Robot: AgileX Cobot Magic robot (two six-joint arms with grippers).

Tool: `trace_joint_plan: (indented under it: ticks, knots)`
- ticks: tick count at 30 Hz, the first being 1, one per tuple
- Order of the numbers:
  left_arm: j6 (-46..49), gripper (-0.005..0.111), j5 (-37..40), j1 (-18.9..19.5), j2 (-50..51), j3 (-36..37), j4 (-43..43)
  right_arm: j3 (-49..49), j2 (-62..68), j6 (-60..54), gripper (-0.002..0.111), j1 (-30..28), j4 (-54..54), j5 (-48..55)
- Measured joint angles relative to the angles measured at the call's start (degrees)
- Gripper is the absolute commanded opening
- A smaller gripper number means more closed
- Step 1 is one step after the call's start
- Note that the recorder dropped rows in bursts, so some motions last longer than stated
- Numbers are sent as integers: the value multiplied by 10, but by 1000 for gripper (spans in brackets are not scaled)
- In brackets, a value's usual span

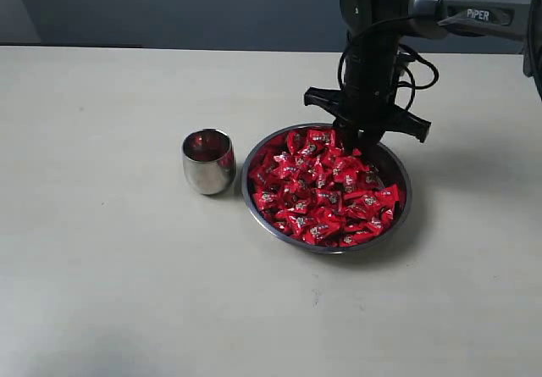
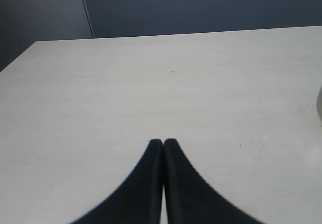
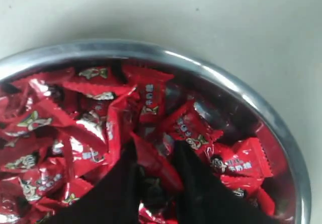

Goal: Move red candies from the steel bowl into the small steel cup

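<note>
The steel bowl (image 1: 254,212) sits right of the table's centre, heaped with red candies (image 1: 322,186). The small steel cup (image 1: 208,162) stands upright just left of the bowl, almost touching it. Its inside shows red, either candy or reflection. My right gripper (image 1: 356,140) reaches down into the far side of the bowl. In the right wrist view its black fingers (image 3: 153,151) are sunk among the candies (image 3: 90,113) near the bowl's rim (image 3: 151,48), closed on one red candy (image 3: 156,163) wedged between them. My left gripper (image 2: 163,142) is shut with nothing in it, over bare table.
The pale table (image 1: 110,267) stretches left and in front of the cup and bowl. A dark wall (image 1: 169,4) runs behind the table's far edge. The right arm and its cables (image 1: 415,63) rise behind the bowl. A pale rounded edge (image 2: 319,103) shows in the left wrist view.
</note>
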Motion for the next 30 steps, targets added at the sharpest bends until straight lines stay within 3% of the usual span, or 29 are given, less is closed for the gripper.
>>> trace_joint_plan:
  ticks: [8,23,30]
  knots:
    - [0,0,0,0,0,0,0,0,0,-82,-1,34,-14,1]
    - [0,0,0,0,0,0,0,0,10,-369,-1,53,-22,-18]
    - [0,0,0,0,0,0,0,0,30,-403,-1,53,-7,-19]
